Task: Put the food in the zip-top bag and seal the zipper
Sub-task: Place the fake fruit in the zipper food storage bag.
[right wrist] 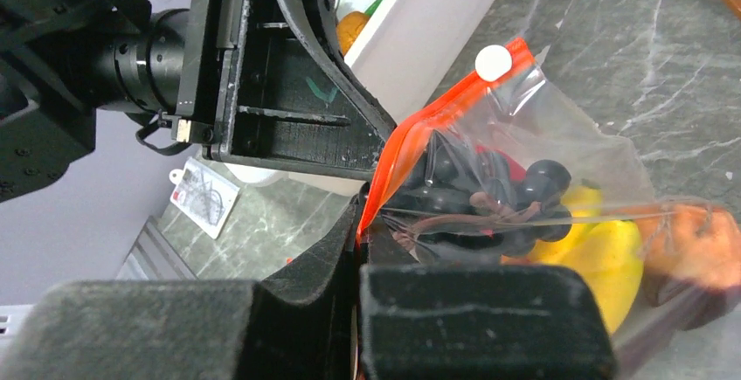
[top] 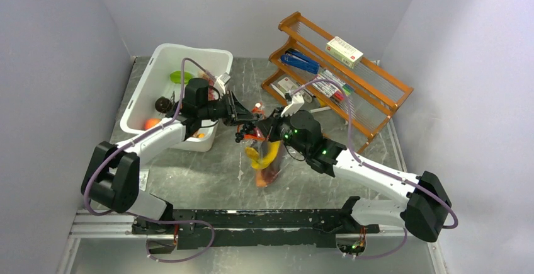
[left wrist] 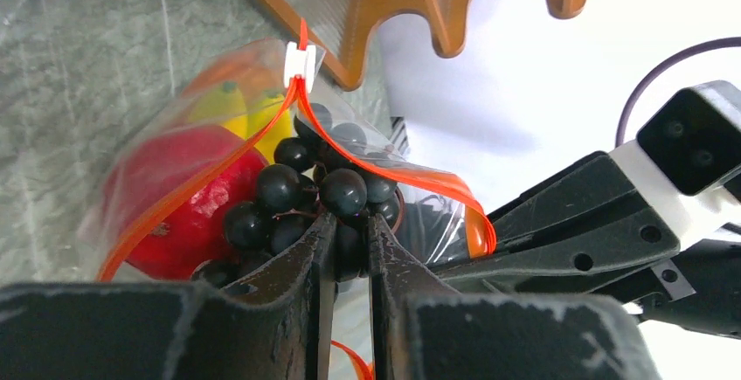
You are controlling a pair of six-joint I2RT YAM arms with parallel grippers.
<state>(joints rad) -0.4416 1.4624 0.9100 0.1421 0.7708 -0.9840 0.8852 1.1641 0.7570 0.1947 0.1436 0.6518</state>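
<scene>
Left fingers [left wrist: 293, 266] are nearly closed, pinching the dark grapes [left wrist: 342, 190] at what looks like the stem (view's tight, not certain), and holding them in the open mouth of the zip-top bag [right wrist: 577, 135]. Right fingers [right wrist: 323, 245] are fully closed, clamping the bag's rim at the zipper [right wrist: 428, 118]. Bag is hanging upright just beside the white bin [top: 148, 85], with banana [right wrist: 603, 249] and red fruit [left wrist: 175, 188] sitting inside.

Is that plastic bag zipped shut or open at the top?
Open. The bag's two orange-red zipper strips spread apart from the white slider, with dark grapes sitting between them.
</scene>
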